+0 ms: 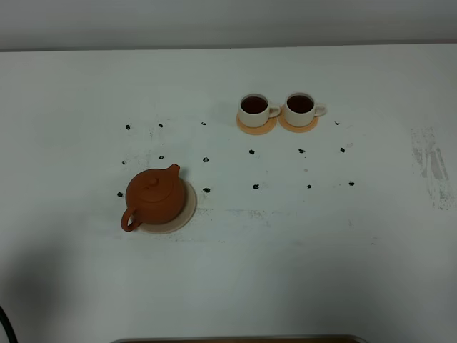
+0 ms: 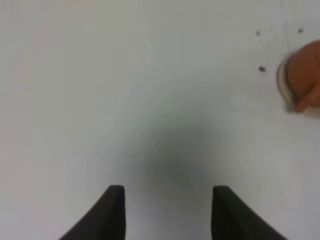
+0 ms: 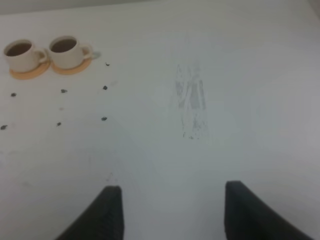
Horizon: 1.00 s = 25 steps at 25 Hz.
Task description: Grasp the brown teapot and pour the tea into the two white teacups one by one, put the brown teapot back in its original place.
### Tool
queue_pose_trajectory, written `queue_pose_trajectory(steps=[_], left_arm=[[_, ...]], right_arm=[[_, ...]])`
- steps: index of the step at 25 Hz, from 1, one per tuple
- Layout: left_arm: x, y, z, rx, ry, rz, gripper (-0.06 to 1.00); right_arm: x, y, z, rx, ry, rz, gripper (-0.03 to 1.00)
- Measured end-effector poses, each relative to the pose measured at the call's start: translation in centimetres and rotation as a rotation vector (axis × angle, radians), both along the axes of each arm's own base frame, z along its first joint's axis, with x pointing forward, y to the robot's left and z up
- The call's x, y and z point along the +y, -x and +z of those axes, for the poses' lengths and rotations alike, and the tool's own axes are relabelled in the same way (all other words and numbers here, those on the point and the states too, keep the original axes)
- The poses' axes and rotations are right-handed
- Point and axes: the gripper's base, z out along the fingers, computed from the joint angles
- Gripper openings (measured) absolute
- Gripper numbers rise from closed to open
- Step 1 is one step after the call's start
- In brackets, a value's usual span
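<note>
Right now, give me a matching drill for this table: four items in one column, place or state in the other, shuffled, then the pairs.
Items:
1. brown teapot
2. two white teacups
3. left hand
4. beige coaster

Place or state:
A. each on a small orange coaster, holding dark tea
B. under the teapot, edge showing around it
C. open, empty, over bare table
D. upright on the left side, lid on, handle toward the near edge

Pairs: 1-D, 2-A, 3-C, 4-B
</note>
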Motion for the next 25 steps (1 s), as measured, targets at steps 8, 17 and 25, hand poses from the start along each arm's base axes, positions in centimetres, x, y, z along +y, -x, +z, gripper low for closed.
queue_pose_trajectory(steps=[8, 17, 25], left_arm=[[0.0, 1.1, -1.6, -0.013, 0.005, 0.009, 0.43], [-0.1, 3.0, -1.8, -0.134, 0.003, 0.01, 0.43], [-0.3, 4.3, -1.8, -0.218, 0.001, -0.008, 0.43]], right_arm=[[0.0, 0.0, 0.0, 0.0, 0.0, 0.0, 0.47], [0.0, 0.0, 0.0, 0.0, 0.0, 0.0, 0.47], [0.0, 0.0, 0.0, 0.0, -0.003, 0.002, 0.47]])
